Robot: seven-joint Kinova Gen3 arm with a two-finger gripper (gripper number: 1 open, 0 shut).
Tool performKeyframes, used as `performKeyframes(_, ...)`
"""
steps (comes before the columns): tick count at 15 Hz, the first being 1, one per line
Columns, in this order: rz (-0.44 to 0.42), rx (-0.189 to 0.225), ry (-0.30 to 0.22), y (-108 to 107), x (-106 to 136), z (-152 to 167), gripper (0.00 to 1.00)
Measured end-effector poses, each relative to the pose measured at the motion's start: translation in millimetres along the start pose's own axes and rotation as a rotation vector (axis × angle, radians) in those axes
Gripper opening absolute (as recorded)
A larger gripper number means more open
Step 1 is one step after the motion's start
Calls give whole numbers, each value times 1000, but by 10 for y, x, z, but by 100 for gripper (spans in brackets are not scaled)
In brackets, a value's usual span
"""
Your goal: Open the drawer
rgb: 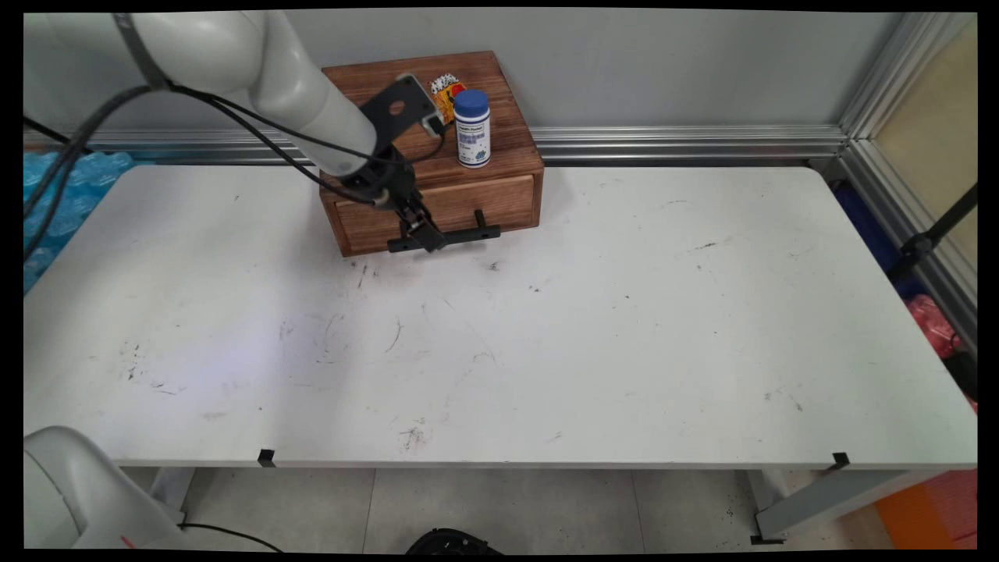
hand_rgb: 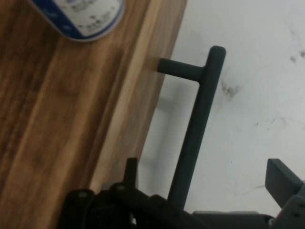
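Low at the table's (rgb: 624, 351) far edge, the gripper (rgb: 425, 232) is set with fingers apart astride the black bar handle (hand_rgb: 193, 143) of the wooden drawer box (rgb: 468, 207), unclamped; a blue-capped white bottle (rgb: 472, 129) is carried on the box top.

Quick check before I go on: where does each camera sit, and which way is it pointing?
Main view: fixed above the table's near side, looking across at the wall; shows the arm and gripper at the wooden box.
Hand view: on the hand, looking along the gripper; fingers open astride the handle.
Shared: box, handle, bottle.
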Motion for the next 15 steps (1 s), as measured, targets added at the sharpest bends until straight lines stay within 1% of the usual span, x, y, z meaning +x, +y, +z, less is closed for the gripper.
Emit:
performKeyframes(8,26,-43,-35,109,22,413,100)
performKeyframes(15,122,-58,-74,120,35,656,100)
